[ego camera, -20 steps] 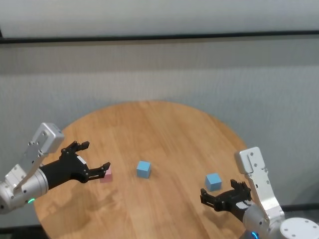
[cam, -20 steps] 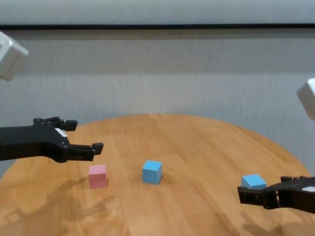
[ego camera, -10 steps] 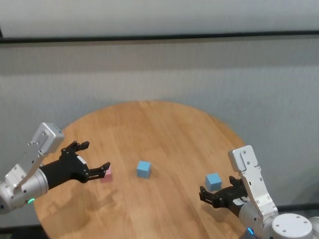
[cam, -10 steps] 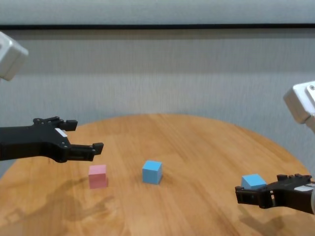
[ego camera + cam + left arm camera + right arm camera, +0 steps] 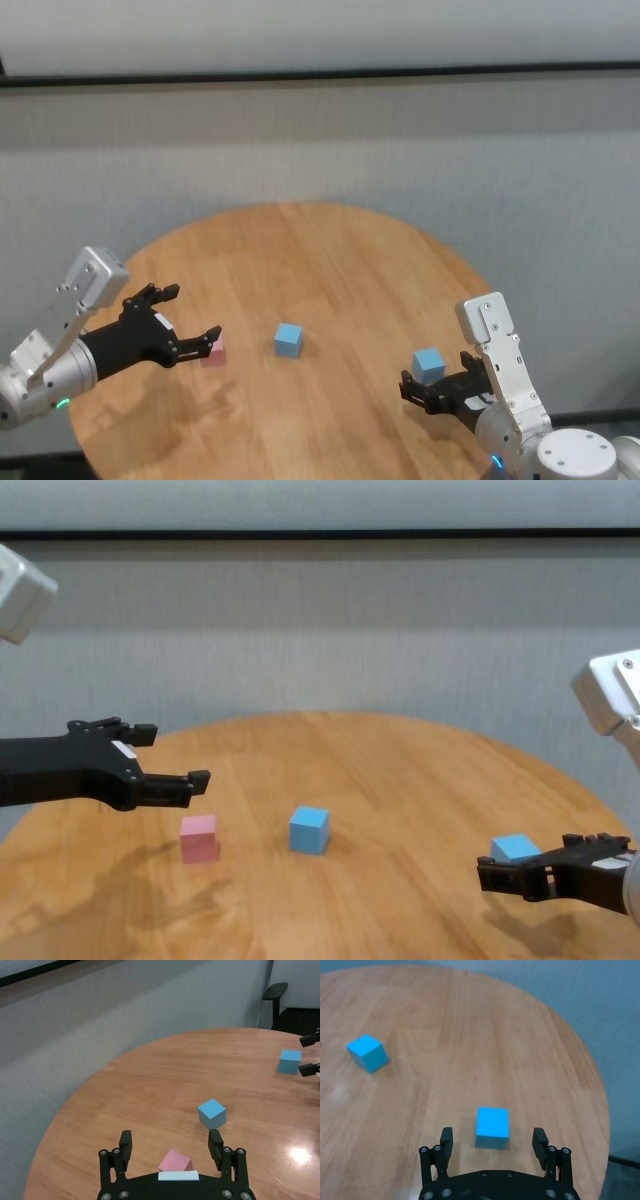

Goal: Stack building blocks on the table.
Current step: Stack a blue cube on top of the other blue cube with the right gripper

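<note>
Grey wall panels with a dark rail run behind a round wood-grain worktop (image 5: 330, 260) that carries three cubes, none of them stacked. At the robot's left, the left hand (image 5: 190, 325) reaches in over the worktop's edge from a forearm lying nearly level, its black fingers (image 5: 125, 1141) spread wide and holding nothing. It hovers above the surface with the pink cube (image 5: 212, 352) just past its fingertips; in the left wrist view that cube (image 5: 175, 1161) sits between the two fingers, close to the palm, with no contact visible. Near the middle of the worktop stands one blue cube (image 5: 288, 340), well apart from both hands and a little to the right of the pink one. At the robot's right, near the front edge, the right hand (image 5: 428, 390) is low over the worktop, its forearm rising steeply behind it toward a white housing. Its fingers (image 5: 446, 1141) are also fully spread and empty. The second blue cube (image 5: 428, 364) rests on the worktop just beyond them, lined up with the gap between the fingertips in the right wrist view and not touched.
</note>
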Controlling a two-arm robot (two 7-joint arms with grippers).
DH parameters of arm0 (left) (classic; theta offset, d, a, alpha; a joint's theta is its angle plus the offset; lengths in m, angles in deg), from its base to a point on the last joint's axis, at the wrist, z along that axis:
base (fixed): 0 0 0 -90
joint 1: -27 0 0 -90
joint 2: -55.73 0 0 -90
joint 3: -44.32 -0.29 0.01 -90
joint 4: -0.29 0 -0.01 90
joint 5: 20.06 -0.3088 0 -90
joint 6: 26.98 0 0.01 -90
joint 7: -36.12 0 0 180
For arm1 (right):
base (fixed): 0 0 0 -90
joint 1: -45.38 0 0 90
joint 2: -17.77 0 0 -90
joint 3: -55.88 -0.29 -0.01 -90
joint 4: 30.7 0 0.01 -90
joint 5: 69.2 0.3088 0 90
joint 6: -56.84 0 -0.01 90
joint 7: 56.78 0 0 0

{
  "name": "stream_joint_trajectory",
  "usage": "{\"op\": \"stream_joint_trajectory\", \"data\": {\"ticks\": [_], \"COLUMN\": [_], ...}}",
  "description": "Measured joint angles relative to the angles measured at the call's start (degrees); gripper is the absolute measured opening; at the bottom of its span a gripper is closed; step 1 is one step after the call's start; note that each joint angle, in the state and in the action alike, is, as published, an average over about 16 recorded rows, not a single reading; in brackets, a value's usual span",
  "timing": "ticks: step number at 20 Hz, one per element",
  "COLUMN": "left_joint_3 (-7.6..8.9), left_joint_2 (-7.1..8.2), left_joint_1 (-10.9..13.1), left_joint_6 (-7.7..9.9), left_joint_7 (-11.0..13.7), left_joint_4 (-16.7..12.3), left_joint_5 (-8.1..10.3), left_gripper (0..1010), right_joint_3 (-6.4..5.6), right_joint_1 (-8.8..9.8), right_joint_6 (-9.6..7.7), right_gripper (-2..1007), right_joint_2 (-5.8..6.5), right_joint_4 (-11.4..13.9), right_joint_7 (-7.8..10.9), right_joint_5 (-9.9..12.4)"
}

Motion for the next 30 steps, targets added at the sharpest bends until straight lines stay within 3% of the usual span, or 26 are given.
{"op": "stream_joint_trajectory", "data": {"ticks": [12, 30], "left_joint_3": [0.0, 0.0], "left_joint_2": [0.0, 0.0], "left_joint_1": [0.0, 0.0], "left_joint_6": [0.0, 0.0], "left_joint_7": [0.0, 0.0], "left_joint_4": [0.0, 0.0], "left_joint_5": [0.0, 0.0], "left_gripper": [1000, 1000], "right_joint_3": [-0.54, -2.59], "right_joint_1": [0.16, 0.14], "right_joint_6": [2.3, 6.74], "right_gripper": [1001, 1001], "right_joint_2": [-1.67, -3.86], "right_joint_4": [-1.6, -5.1], "right_joint_7": [0.92, 2.27], "right_joint_5": [-1.4, -2.9]}}
